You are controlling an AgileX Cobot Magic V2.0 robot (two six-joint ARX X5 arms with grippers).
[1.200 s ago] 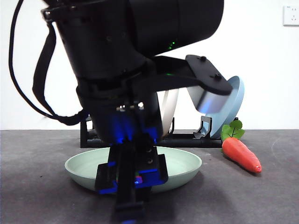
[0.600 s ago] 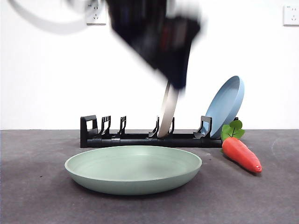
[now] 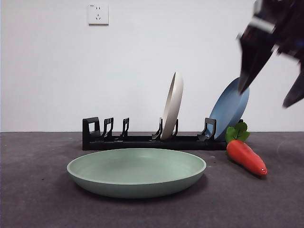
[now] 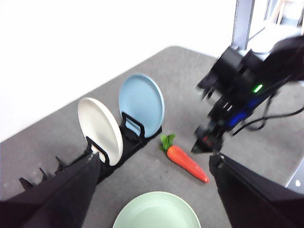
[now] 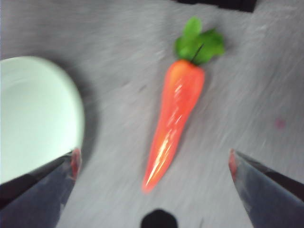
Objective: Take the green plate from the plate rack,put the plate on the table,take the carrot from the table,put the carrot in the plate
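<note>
The green plate [image 3: 137,172] lies flat on the table [image 3: 38,199] in front of the plate rack [image 3: 142,141]. The carrot [image 3: 246,156] lies on the table to the plate's right, leaves toward the rack. My right gripper [image 3: 266,95] hangs open above the carrot, blurred with motion. In the right wrist view the carrot [image 5: 173,114] lies between the open jaws of the right gripper [image 5: 154,156], with the green plate [image 5: 33,114] beside it. My left gripper [image 4: 155,159] is open and empty, high above the green plate [image 4: 156,213], the carrot [image 4: 186,162] and the right gripper [image 4: 209,142].
A cream-white plate [image 3: 172,107] and a light blue plate [image 3: 229,109] stand upright in the rack. The rack's other slots hold nothing. A white wall with a socket [image 3: 98,14] stands behind the table.
The left arm has let go of the green plate, risen and left the front view. The right arm has come in at the top right, above the carrot.
</note>
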